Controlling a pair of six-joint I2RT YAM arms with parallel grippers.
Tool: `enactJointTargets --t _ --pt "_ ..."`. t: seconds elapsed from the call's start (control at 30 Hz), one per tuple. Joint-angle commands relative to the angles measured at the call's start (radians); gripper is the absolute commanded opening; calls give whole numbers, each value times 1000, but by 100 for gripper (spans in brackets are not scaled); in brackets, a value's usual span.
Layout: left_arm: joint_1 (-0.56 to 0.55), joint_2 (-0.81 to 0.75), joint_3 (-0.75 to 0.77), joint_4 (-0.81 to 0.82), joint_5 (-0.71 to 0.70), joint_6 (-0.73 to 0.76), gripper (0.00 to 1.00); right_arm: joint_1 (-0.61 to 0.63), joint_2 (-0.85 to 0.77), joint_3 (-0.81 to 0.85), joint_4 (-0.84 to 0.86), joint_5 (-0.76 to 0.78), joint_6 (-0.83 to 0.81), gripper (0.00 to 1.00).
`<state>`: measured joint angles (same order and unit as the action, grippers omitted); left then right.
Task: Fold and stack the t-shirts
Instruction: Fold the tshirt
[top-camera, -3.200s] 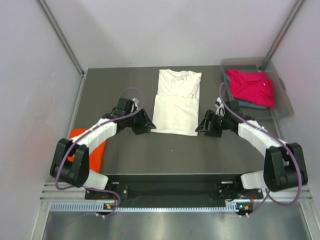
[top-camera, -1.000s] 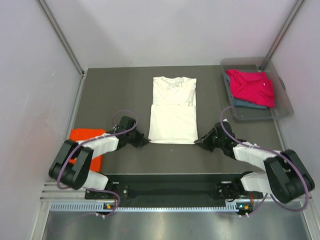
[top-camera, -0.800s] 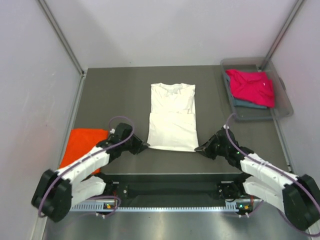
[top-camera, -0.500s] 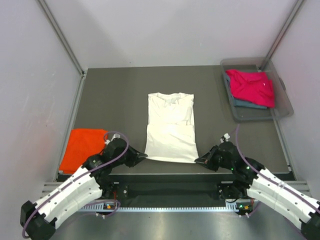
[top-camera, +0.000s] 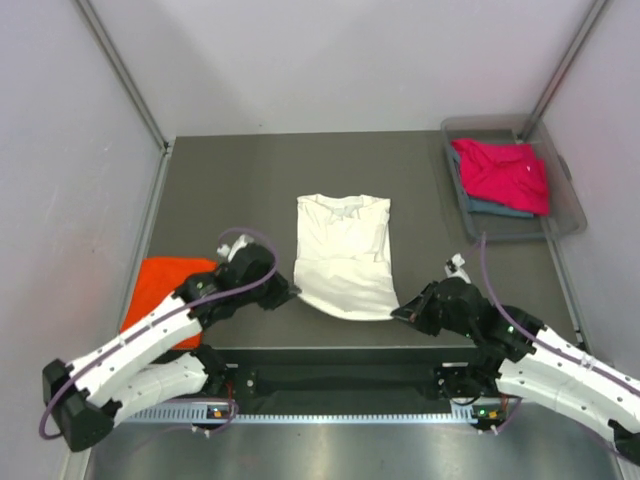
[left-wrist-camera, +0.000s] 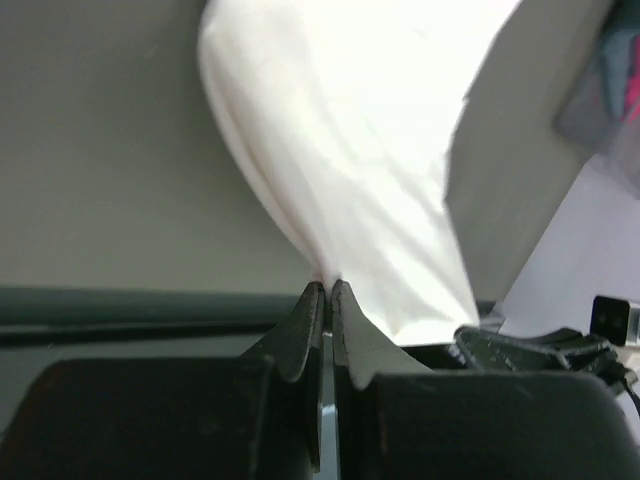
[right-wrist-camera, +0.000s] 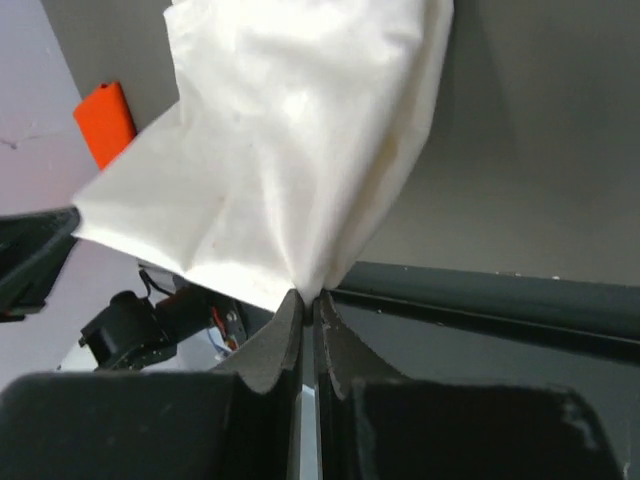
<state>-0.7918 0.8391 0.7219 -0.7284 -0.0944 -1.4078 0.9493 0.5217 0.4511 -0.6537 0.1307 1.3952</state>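
Observation:
The cream-white t-shirt (top-camera: 343, 252) lies lengthwise in the middle of the table, its near hem lifted off the surface. My left gripper (top-camera: 290, 295) is shut on the hem's left corner; in the left wrist view the white cloth (left-wrist-camera: 350, 150) rises from the pinched left gripper (left-wrist-camera: 327, 287). My right gripper (top-camera: 396, 314) is shut on the right corner, and the right wrist view shows the cloth (right-wrist-camera: 290, 160) fanning up from the right gripper (right-wrist-camera: 306, 297). The orange t-shirt (top-camera: 165, 297) lies folded at the table's left edge, partly under my left arm.
A clear plastic bin (top-camera: 566, 215) at the back right holds a magenta-pink t-shirt (top-camera: 505, 173) on top of a grey-blue one (top-camera: 492, 207). The table's near edge (top-camera: 340, 348) runs just below both grippers. Pale walls close in the sides and back.
Both grippers dragged the white t-shirt toward the near edge, then rose slightly, lifting its near hem off the table. The shirt now lies closer to the arms' bases.

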Motion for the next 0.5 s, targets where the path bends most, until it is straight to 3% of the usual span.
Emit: enactJointTargets --t 0.0,0.07,0.1,0.2,0.47 --pt "8 168 200 1 -175 118 0 -195 151 145 9 -65 -210 0" --pt "60 257 286 30 -173 168 0 -301 230 199 73 -127 -326 0" --pt "93 284 298 55 -142 187 0 -410 260 210 109 -231 -356 0" --pt "251 391 313 187 29 246 0 -529 443 343 150 -342 -482 0" --pt "462 648 462 294 174 357 0 -595 832 639 193 -445 -602 0"
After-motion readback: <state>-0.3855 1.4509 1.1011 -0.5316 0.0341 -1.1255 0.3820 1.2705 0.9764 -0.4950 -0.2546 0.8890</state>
